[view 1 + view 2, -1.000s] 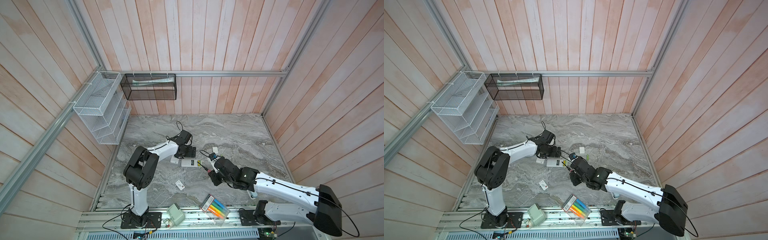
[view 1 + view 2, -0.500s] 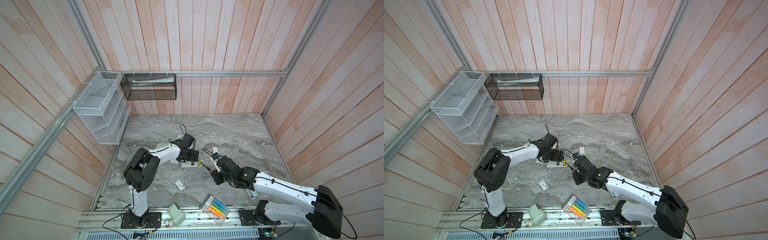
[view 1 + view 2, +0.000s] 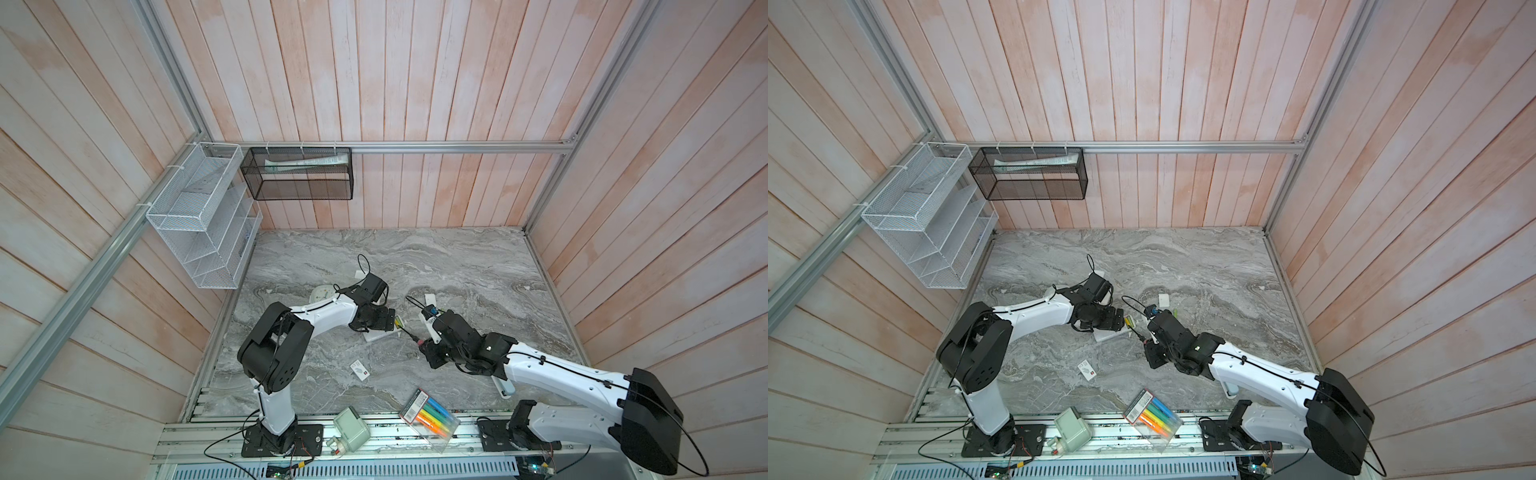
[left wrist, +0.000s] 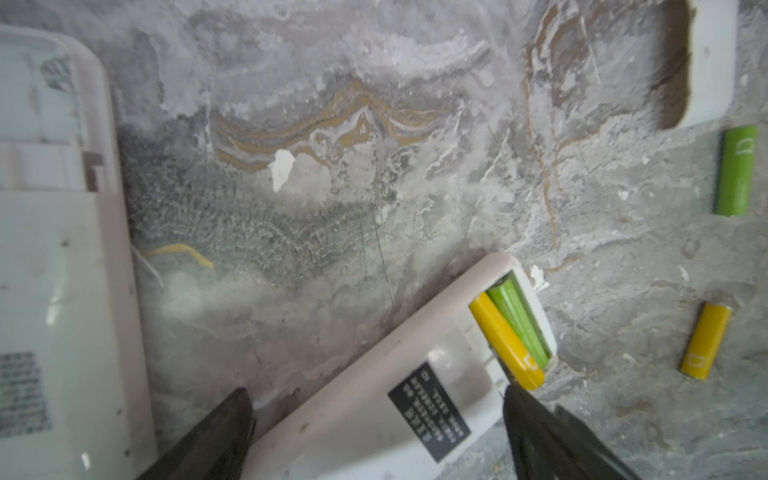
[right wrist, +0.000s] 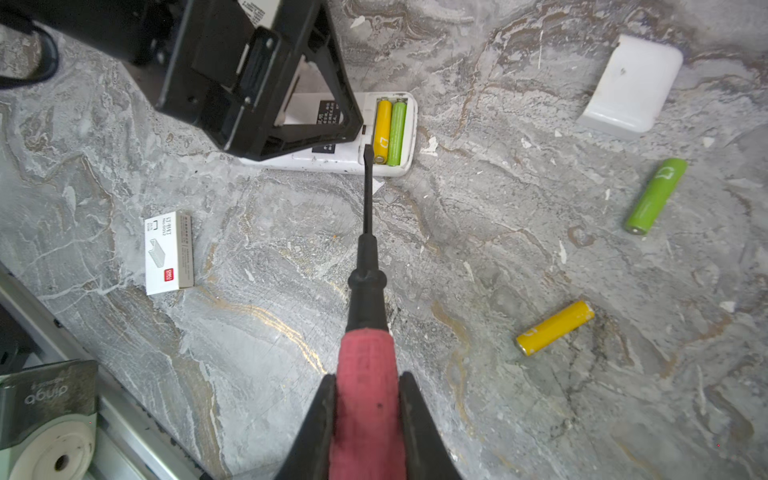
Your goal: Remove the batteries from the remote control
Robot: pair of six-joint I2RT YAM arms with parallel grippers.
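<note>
Left end effector (image 4: pixel 376 399) slid over the remote (image 5: pixel 332 161), jaws wide apart. Right end effector (image 5: pixel 368 399) squeezes the screwdriver (image 5: pixel 365 316). Batteries (image 5: pixel 382 124) look light, hard, slippery; lift one by its end.

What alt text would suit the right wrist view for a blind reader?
The right tool grips a red screwdriver, its tip at the yellow battery in the open remote. The left tool straddles the remote; two more batteries lie loose nearby.
</note>
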